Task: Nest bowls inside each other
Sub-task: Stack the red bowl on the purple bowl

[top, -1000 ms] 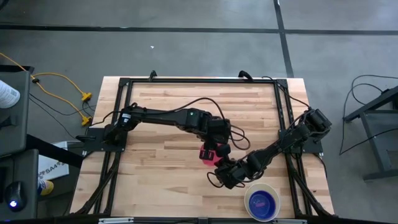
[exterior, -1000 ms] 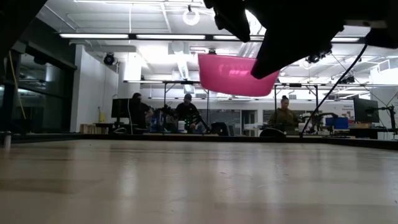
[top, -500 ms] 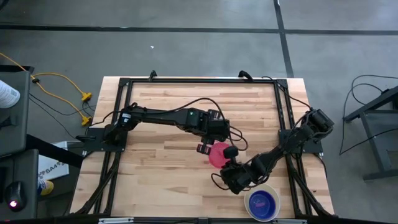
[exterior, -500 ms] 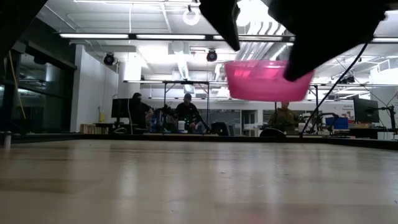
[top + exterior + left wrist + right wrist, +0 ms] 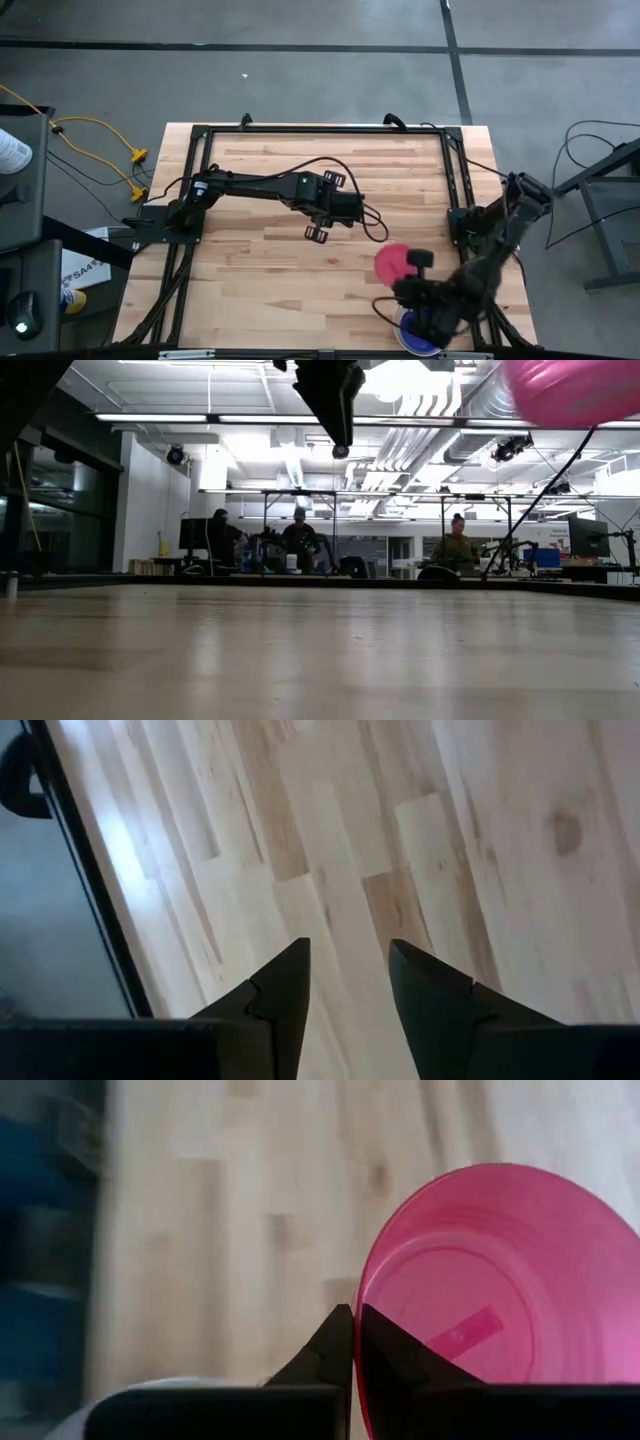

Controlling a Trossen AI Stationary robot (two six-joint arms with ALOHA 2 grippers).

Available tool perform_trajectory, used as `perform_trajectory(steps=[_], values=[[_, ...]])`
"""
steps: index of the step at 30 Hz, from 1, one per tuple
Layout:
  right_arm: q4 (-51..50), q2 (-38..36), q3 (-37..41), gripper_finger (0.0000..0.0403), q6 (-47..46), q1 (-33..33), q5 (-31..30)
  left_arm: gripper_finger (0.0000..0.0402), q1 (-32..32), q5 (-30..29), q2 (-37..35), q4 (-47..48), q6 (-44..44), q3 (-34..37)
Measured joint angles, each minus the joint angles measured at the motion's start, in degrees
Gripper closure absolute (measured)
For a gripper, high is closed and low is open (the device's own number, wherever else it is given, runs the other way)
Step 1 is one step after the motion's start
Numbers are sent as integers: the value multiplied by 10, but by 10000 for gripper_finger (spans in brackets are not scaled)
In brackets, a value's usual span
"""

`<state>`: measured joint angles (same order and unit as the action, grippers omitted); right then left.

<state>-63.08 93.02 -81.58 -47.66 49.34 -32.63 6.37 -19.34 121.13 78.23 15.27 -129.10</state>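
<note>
My right gripper (image 5: 352, 1342) is shut on a pinkish-red bowl (image 5: 392, 262) and holds it above the table's near right part. In the low view this bowl (image 5: 575, 390) shows only at the top right. Just nearer stands the white bowl (image 5: 397, 322) with a blue bowl (image 5: 413, 325) inside it, both partly hidden by my right arm. My left gripper (image 5: 350, 970) hangs open over the table's middle (image 5: 318, 232) with nothing between its fingers. My right gripper pinches the pinkish-red bowl's rim (image 5: 360, 1295), one finger inside the bowl and one outside. The fingers slant down at it from the table's near right side. The bowl is lifted clear of the table, its open side up.
A black frame (image 5: 200, 180) runs around the wooden tabletop. My left arm's cable (image 5: 375, 228) loops over the table's middle. The table's left half and far part lie bare. Beyond the far edge people (image 5: 300, 540) sit at desks in the room.
My right gripper has carried the pinkish-red bowl up and toward the table's near right, close to the white bowl, and the bowl has stayed open side up. My left gripper has stayed over the middle, now apart from the bowl, and has turned.
</note>
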Motion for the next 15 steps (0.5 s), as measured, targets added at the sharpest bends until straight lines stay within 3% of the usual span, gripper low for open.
perform_trajectory(steps=[7,15], values=[[-22,6,-15,399,-160,68,77,265,0,21,-2,8,-6,0],[-21,46,-15,399,-235,118,164,265,0,72,-2,9,-31,0]])
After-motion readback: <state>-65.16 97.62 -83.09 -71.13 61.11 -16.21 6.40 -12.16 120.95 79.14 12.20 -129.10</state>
